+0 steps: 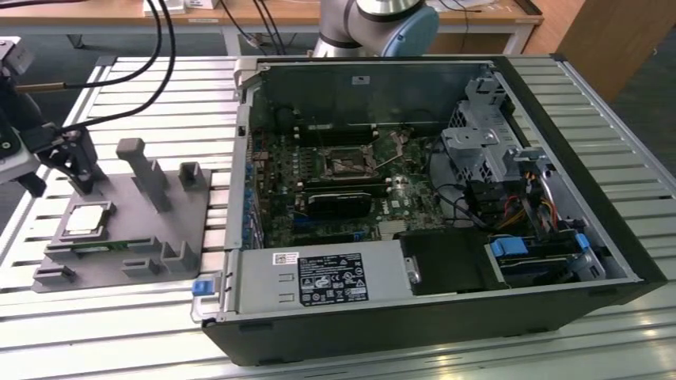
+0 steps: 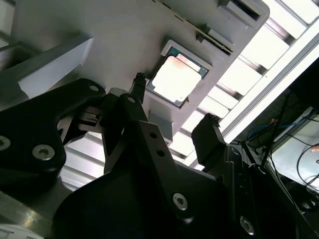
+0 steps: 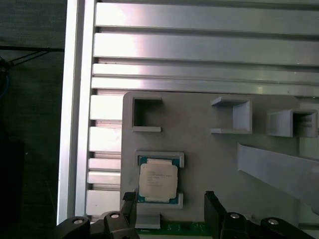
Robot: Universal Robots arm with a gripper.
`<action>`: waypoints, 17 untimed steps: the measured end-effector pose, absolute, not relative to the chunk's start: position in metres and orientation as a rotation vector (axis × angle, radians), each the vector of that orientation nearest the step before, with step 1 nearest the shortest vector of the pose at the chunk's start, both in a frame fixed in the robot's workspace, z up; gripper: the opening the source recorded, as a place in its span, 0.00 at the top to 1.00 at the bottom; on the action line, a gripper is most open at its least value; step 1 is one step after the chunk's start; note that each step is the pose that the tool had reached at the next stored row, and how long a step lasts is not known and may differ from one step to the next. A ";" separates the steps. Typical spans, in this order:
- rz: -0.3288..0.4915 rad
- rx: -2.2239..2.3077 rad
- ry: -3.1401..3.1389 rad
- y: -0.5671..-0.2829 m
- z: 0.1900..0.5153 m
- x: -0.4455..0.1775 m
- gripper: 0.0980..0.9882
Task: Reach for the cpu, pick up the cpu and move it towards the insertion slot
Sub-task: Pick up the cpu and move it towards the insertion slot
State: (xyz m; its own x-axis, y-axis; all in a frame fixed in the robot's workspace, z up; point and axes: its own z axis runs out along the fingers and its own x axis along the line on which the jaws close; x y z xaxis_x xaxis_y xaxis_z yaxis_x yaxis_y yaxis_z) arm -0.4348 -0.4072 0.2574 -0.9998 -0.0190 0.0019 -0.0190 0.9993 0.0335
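Gripper (image 1: 63,178) was spread, jaws wide apart, nothing between them. It hung over the grey fixture (image 1: 158,237) at the exterior view's left, close above the cpu (image 1: 87,220). It probably wasn't touching the chip, though the gap was hard to judge.

The cpu lay flat in its shallow framed pocket on the fixture, silver top up, green edge showing around it. In the first wrist view the cpu (image 3: 158,180) sat just ahead of the gripper (image 3: 169,196), nearer one jaw tip than the other and not centred between them. In the second wrist view the gripper (image 2: 174,102) had the cpu (image 2: 174,77) just beyond its two dark tips.

The insertion slot (image 1: 347,165) was on the motherboard inside the open case (image 1: 571,158), well apart from the cpu, toward the exterior view's right. It had a metal frame and a dark centre.

Fixture and case both sat on the slatted metal table (image 1: 127,332). The fixture's other pockets and posts were beside the cpu.
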 end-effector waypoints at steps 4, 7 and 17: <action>-0.052 0.030 -3.139 -0.407 0.254 -0.435 0.38; -0.053 0.030 -3.139 -0.408 0.251 -0.435 0.38; -0.053 0.033 -3.139 -0.411 0.240 -0.436 0.38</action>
